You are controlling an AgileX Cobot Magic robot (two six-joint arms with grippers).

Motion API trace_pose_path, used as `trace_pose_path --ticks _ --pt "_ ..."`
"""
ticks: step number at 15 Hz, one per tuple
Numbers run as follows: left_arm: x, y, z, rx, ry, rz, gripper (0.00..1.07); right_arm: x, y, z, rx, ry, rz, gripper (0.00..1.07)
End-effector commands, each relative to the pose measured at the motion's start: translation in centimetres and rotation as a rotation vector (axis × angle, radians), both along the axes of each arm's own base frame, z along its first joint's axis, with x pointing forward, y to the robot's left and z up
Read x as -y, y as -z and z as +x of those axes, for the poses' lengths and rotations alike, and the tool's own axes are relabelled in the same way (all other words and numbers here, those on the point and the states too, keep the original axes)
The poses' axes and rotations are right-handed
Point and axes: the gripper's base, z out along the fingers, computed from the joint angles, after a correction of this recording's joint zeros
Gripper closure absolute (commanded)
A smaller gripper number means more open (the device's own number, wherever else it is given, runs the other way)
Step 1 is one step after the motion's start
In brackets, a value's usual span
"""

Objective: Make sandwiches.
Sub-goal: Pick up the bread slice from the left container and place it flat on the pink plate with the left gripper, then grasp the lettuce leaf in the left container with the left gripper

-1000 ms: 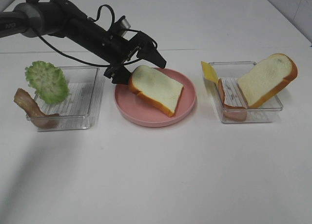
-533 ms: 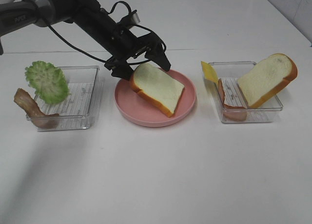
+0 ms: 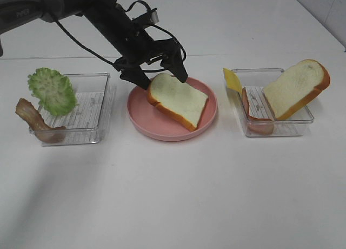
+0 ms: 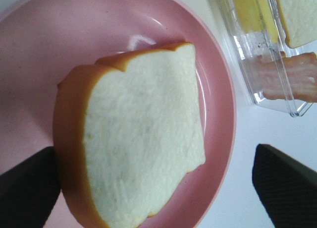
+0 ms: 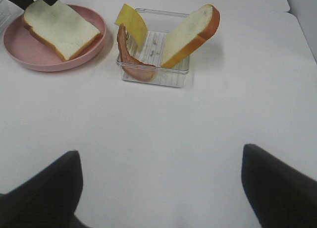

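1. Left gripper (image 3: 162, 81): jaws wide open, one finger on either side of the far end of a bread slice (image 3: 178, 100), gripping nothing; contact with the crust unclear.
2. The bread slice lies on the pink plate (image 3: 139, 122), mid-table.
3. Right gripper (image 5: 163, 188): jaws spread wide, empty, over bare white table (image 3: 173, 195).
4. Right tray (image 3: 303, 120): second bread slice (image 3: 297, 86) leans on its edge against the tray's right wall, yellow cheese slice (image 3: 233, 80) stands at the far left corner, and a bacon strip (image 3: 254, 122) lies along the left wall.
5. Left tray (image 3: 97, 97): lettuce leaf (image 3: 52, 91) stands propped over its left wall, and a second bacon strip (image 3: 32, 119) hangs over the near left corner.
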Motion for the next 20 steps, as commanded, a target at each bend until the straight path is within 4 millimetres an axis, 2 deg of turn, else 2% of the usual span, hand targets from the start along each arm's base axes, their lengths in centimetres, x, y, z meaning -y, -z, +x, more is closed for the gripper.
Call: trace_pose_path --ticks 1,4,5,6,7,8,10,12,13,16,18,20 --pt "0.6 -0.6 -0.5 0.046 0.030 0.087 0.10 0.0 0.0 -0.3 0.025 0.005 0.000 0.31" --pt "0.2 -1.5 -0.5 0.094 0.014 0.199 0.10 0.0 0.0 -0.3 0.025 0.005 0.000 0.31" --pt "0.1 -2.3 -0.6 0.113 0.004 0.209 0.10 0.0 0.0 -0.3 0.025 0.005 0.000 0.31" --pt "-0.3 -4.6 -0.7 0.165 -0.008 0.230 0.12 0.0 0.0 -0.3 0.025 0.005 0.000 0.31" --pt "-0.3 -4.6 -0.7 0.165 -0.008 0.230 0.12 0.0 0.0 -0.3 0.025 0.005 0.000 0.31" --pt "-1.2 -7.4 -1.2 0.216 -0.019 0.285 0.16 0.0 0.0 -0.3 0.025 0.005 0.000 0.31" --pt "-2.6 -10.4 -2.0 0.243 -0.079 0.382 0.20 0.0 0.0 -0.3 0.025 0.005 0.000 0.31" --pt "-4.3 -13.7 -2.4 0.289 -0.172 0.374 0.21 0.0 0.0 -0.3 0.025 0.005 0.000 0.31" --pt "-4.8 -14.3 -2.5 0.295 -0.191 0.367 0.22 0.0 0.0 -0.3 0.025 0.005 0.000 0.31" --pt "-9.1 -17.7 -2.6 0.328 -0.303 0.329 0.22 0.0 0.0 -0.3 0.025 0.005 0.000 0.31" --pt "-11.6 -18.5 -2.3 0.327 -0.359 0.320 0.22 0.0 0.0 -0.3 0.025 0.005 0.000 0.31" --pt "-14.1 -17.6 -2.2 0.282 -0.401 0.353 0.22 0.0 0.0 -0.3 0.025 0.005 0.000 0.31"
